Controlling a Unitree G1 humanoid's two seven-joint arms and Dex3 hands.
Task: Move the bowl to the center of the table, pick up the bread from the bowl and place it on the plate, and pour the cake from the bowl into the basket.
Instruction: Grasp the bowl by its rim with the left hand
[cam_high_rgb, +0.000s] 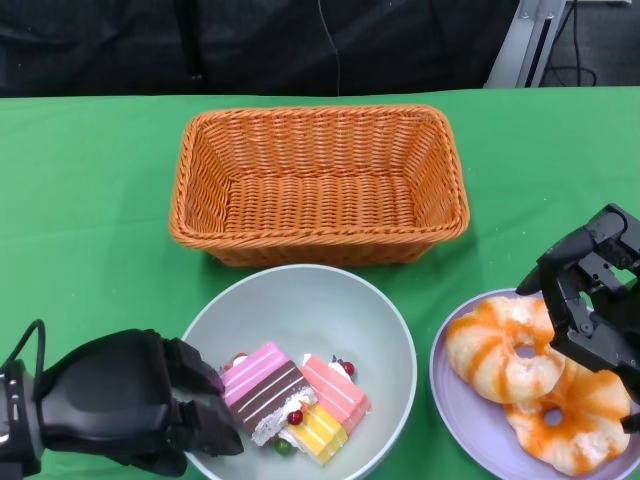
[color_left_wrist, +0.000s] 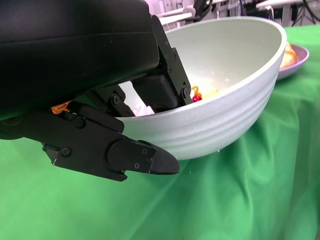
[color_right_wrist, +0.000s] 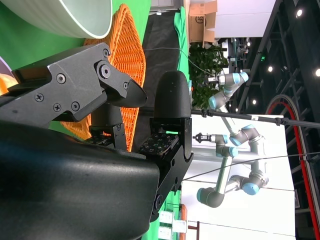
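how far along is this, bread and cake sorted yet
Bread is done: two orange-glazed ring breads lie on the lilac plate, with the right robot hand nearly closed above them. In hand: the left robot hand reaches for the rim of the bowl, which sits just in front of the basket. Left: pouring the cake slices into the empty basket.
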